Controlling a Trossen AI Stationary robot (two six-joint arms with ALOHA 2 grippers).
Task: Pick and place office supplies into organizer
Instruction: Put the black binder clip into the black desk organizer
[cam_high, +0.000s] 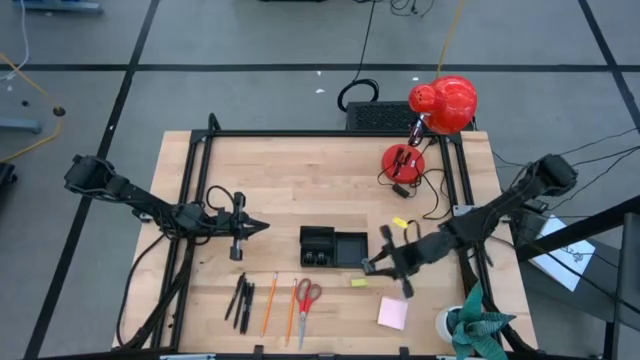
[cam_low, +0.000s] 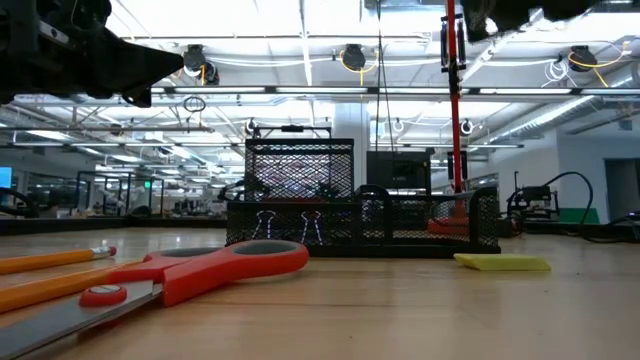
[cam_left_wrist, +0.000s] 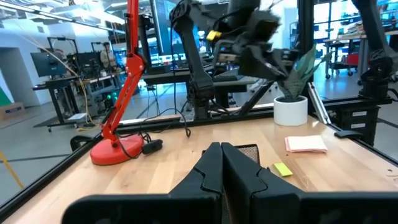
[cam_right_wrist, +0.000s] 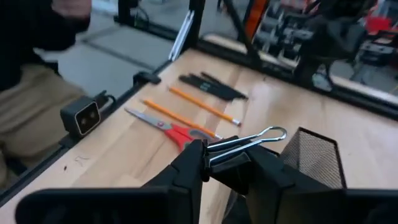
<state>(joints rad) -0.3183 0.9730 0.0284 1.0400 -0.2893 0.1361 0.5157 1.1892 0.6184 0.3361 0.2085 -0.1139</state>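
Right gripper (cam_right_wrist: 208, 163): we have it clamped on a black binder clip (cam_right_wrist: 239, 149), its wire handles sticking up past the fingertips; it hangs above and beside the organizer's near end.
Organizer (cam_high: 333, 246): below and beside our right gripper, its mesh wall (cam_right_wrist: 316, 157) well clear of the clip; in the low view two more clips (cam_low: 287, 226) already hang inside the front compartment.
Yellow-green bit (cam_high: 358, 282): lying on the wood just below our right gripper, on the table's front side.
Pink sticky-note pad (cam_high: 392, 313): a little further out toward the front edge, near the white pot with the plant (cam_high: 470, 325).
Scissors (cam_high: 306, 298): in front of the organizer, flat on the table, red handles toward the tray.
Pencils (cam_high: 270, 301): just past the scissors, lying parallel.
Pens (cam_high: 241, 297): further on again, in a loose bunch.
Left gripper (cam_high: 256, 227): waiting well apart on the organizer's far side, fingers pressed together, carrying nothing.
Red desk lamp (cam_high: 405, 160): behind us on the table, not our concern.
Risk: we judge the clip sits askew in our grip, so it may swing or spring free over the rim and land outside the tray.
Risk: lowering too close could push the light mesh wall and shift the organizer.
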